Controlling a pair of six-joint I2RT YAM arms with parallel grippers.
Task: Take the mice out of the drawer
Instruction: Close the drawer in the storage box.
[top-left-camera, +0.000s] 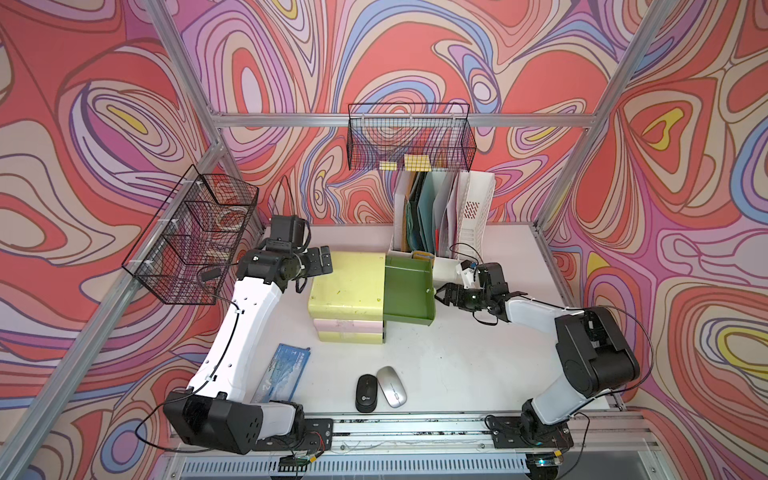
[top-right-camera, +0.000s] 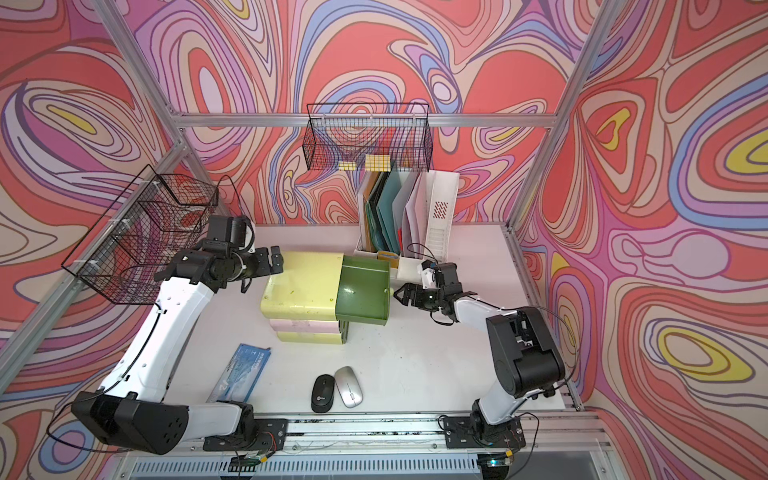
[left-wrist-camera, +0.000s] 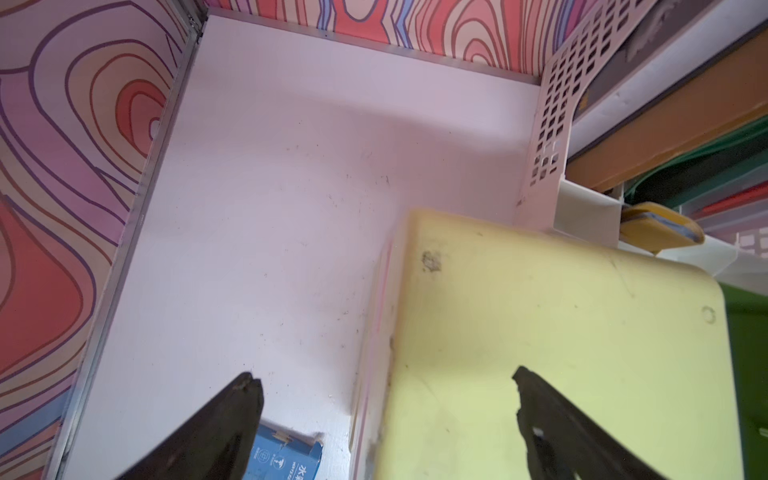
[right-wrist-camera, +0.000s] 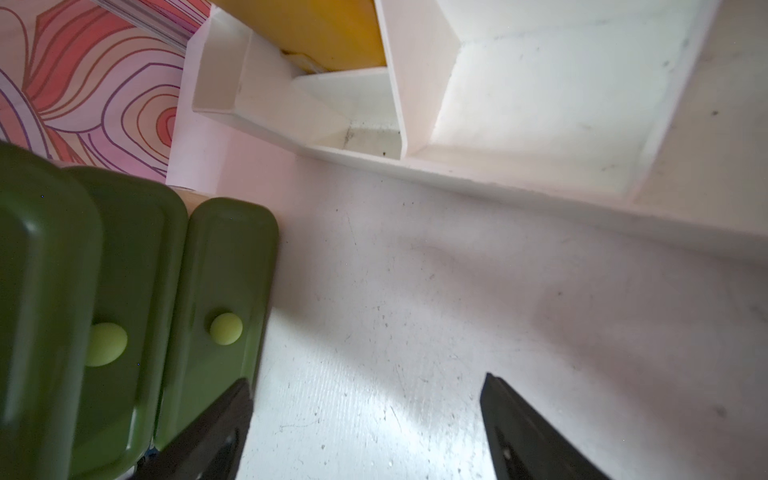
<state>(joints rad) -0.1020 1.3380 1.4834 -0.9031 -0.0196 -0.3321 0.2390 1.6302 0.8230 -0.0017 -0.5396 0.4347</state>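
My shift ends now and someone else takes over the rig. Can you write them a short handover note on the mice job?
Left tool: open, holds nothing, above the yellow drawer unit at the edge opposite the open drawer.
Right tool: open, holds nothing, just beside the front of the pulled-out green drawer.
Mice: black mouse and silver mouse lie side by side on the table, near its front edge.
Done: the top drawer is out and looks empty in both top views.
Left: the lower drawers are shut and their contents hidden; check them for more mice.
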